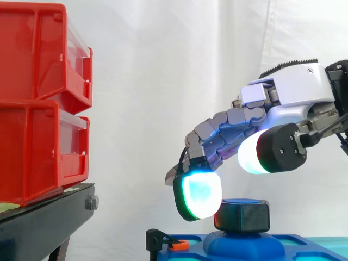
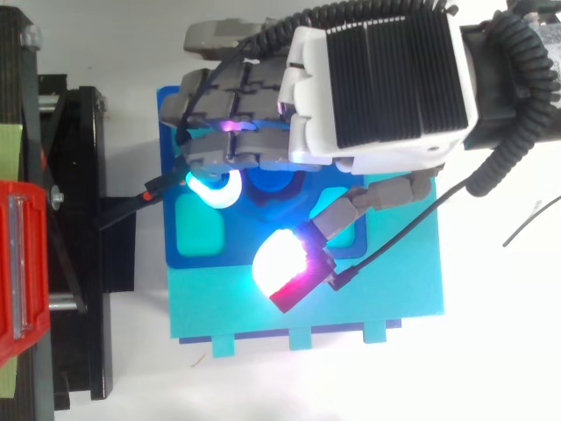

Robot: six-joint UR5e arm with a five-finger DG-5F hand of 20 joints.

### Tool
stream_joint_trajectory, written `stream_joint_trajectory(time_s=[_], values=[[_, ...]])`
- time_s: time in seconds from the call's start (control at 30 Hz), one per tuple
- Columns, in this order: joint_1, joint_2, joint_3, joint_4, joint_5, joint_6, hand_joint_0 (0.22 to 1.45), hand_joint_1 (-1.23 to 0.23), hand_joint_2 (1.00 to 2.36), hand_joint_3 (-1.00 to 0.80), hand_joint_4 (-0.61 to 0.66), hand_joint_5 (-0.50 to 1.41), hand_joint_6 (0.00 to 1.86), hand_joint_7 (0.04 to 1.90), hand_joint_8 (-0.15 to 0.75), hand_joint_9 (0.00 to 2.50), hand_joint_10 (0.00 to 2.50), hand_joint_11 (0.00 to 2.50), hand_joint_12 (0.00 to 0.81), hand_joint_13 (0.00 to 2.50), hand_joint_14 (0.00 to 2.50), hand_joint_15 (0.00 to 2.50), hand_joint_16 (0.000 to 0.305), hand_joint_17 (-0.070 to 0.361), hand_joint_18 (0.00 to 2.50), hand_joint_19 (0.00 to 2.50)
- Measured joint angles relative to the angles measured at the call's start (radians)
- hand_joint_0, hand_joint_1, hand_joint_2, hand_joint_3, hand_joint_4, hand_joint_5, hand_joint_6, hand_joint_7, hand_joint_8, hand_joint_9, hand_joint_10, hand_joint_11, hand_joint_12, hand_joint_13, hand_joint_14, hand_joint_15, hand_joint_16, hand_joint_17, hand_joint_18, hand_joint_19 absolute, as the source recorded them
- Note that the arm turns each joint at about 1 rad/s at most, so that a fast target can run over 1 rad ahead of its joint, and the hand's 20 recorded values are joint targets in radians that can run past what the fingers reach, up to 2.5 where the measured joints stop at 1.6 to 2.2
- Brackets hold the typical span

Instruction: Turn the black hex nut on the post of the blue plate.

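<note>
From above, the hand (image 2: pixel 377 79) partly hides the black hex nut (image 1: pixel 242 216). From the side I see the nut sitting on the post in the middle of the blue plate (image 1: pixel 293 244), whose bottom is cut off. There is one nut, one plate and two red bins (image 1: pixel 38 60). The fingers (image 1: pixel 198 196) bend down loosely, close together, with one glowing tip just beside the nut. The thumb (image 1: pixel 255 153) hangs apart above it, pinching nothing.

Robot hand (image 1: pixel 293 87) palm down, fingers (image 1: pixel 198 193) arched downward, thumb (image 1: pixel 261 151) spread apart.
</note>
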Motion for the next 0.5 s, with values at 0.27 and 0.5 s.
stream_joint_trajectory(time_s=[0.27,0.5], values=[[-0.022,0.000,0.000,-0.001,-0.042,-0.001,0.48,-0.34,1.00,-0.50,0.21,-0.18,0.56,1.15,0.275,0.41,0.00,0.08,0.372,0.41,0.00,0.10,0.056,0.126,0.26,0.14],[-0.053,0.000,0.000,-0.001,-0.090,-0.009,0.48,-0.34,1.00,-0.50,0.20,-0.18,0.56,1.15,0.274,0.41,0.00,0.08,0.371,0.41,0.00,0.10,0.056,0.126,0.25,0.15]])
